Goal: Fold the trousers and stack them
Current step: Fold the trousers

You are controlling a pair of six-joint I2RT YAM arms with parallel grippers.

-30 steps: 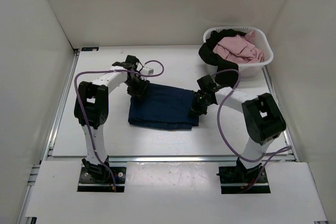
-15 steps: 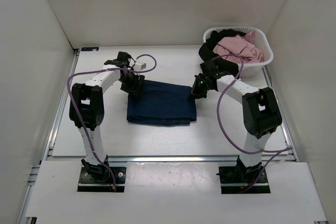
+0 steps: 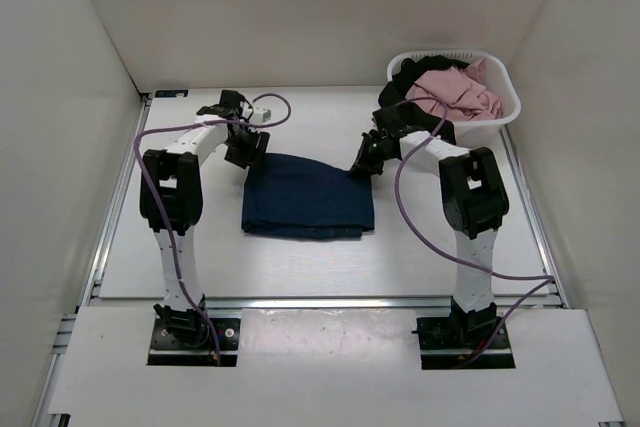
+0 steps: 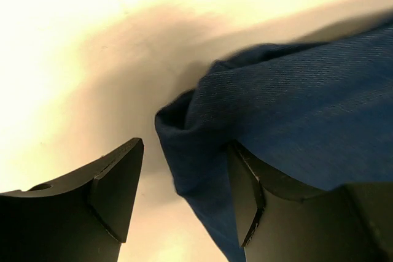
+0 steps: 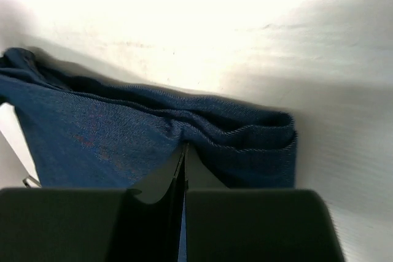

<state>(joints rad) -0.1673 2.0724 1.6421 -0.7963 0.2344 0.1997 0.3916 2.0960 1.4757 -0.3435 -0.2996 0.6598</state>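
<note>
Since a second ago both arms have stretched further from their bases, and the left claw (image 4: 184,148) has let go. Its two dark wedge-shaped fingers stand apart, and the far left corner of the folded dark navy denim trousers (image 3: 308,197) lies loose between them, the twill weave rumpled into a soft roll. We see the trousers as a flat rectangle on the smooth white bench (image 3: 200,247). The right claw (image 5: 184,151) is closed at their far right corner, its tips pinching a puckered fold of denim. Plain black trousers (image 3: 405,97) hang over the rim of the white plastic laundry basket (image 3: 500,112), beside crumpled pink cloth (image 3: 455,89).
</note>
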